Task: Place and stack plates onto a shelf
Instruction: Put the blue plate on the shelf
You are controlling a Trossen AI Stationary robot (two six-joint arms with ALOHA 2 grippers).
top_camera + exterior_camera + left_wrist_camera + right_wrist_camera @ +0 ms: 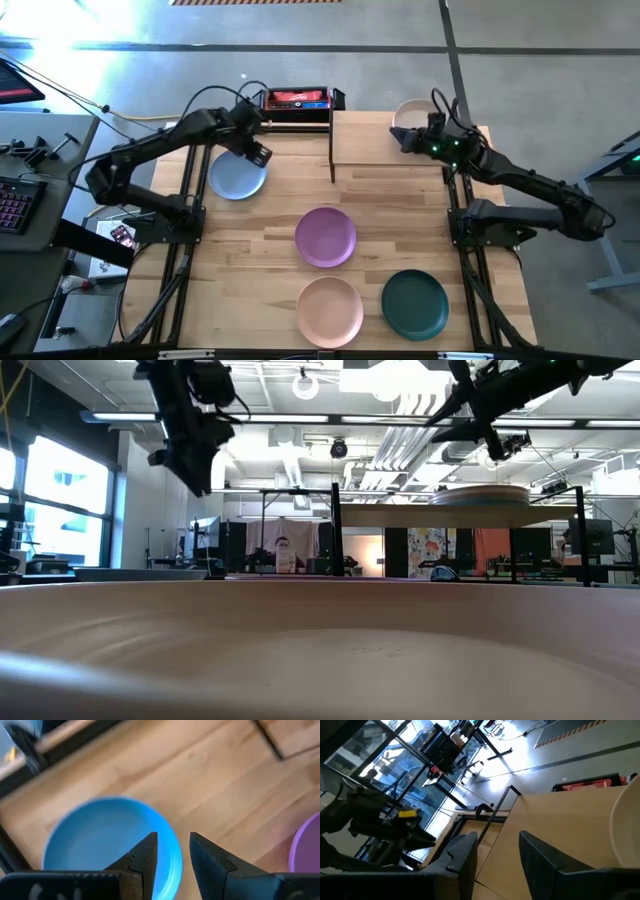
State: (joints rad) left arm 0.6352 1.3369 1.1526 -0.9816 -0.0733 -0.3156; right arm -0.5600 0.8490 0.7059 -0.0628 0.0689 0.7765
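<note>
I hold the left gripper (258, 153), jaws released and empty, above the blue plate (237, 179) just left of the shelf (375, 142). The right gripper (407, 137), also released, hovers over the beige plate (409, 113) on the shelf's far right corner. Purple plate (325, 237), peach plate (329, 310) and teal plate (414, 304) lie on the table nearer than the shelf.

The table (270, 225) carries blue (237, 178), purple (325, 237), peach (329, 310) and teal (414, 303) plates; the shelf (370, 140) a beige plate (408, 115).
</note>
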